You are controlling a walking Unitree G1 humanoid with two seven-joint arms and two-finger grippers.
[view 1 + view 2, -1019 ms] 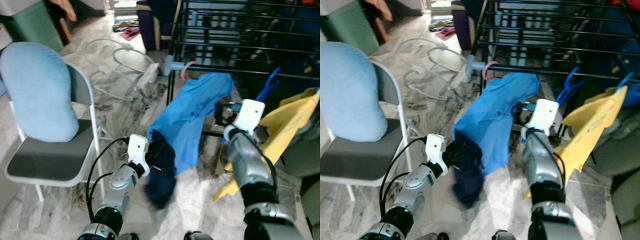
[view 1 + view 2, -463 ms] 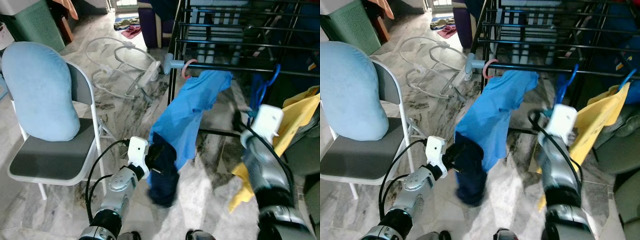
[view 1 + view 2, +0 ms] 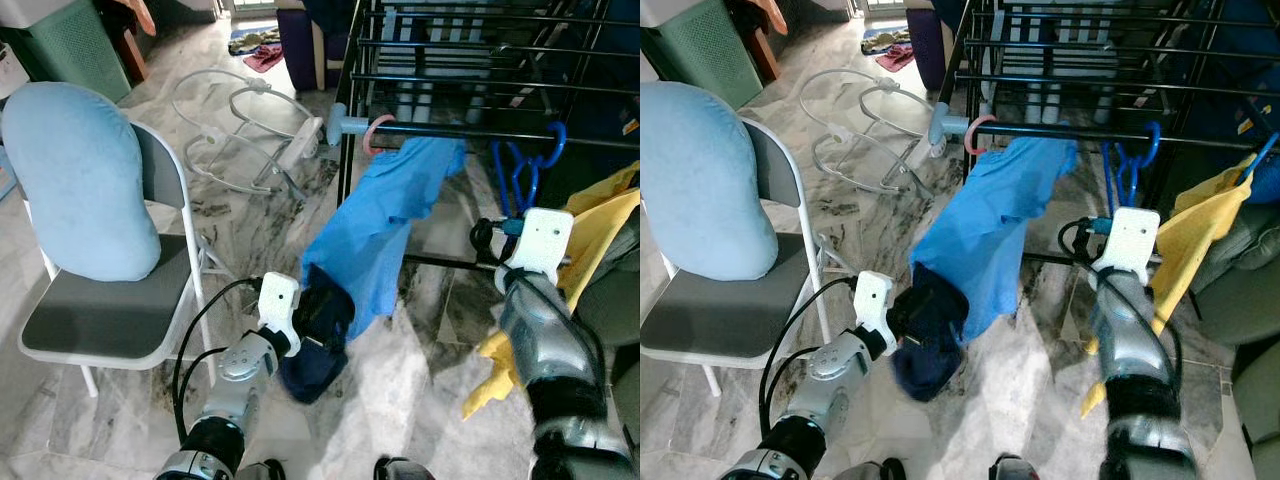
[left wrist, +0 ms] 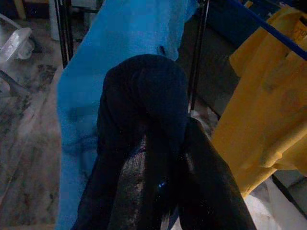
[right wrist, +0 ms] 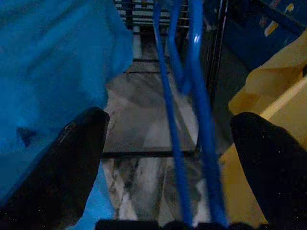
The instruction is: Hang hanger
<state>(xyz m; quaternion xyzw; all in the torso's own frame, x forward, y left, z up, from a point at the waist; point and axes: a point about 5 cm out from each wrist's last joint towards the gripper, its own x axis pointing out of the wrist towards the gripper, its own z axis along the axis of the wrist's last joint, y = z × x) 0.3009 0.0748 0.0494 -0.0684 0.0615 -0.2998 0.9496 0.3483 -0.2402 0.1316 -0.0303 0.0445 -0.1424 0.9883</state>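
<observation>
A blue hanger (image 3: 522,165) hangs by its hook from the front rail of the black drying rack (image 3: 450,130). My right gripper (image 5: 170,158) is open just below it, the hanger's blue bars (image 5: 201,96) standing between its wide-spread fingers without touching them. My right arm (image 3: 535,300) reaches up at the right. My left gripper (image 3: 320,315) is shut on a dark navy cloth (image 4: 144,91), held low in front of a bright blue garment (image 3: 385,220) that drapes from the rail.
A yellow garment (image 3: 600,220) hangs at the right of the rack. A folding chair (image 3: 100,320) with a light blue cushion (image 3: 80,180) stands at the left. A white wire frame (image 3: 250,115) lies on the marble floor behind it.
My right arm has drawn back from the blue garment toward the right. The blue hanger, tilted a second ago, now hangs straight on the rail. The navy cloth has swung a little.
</observation>
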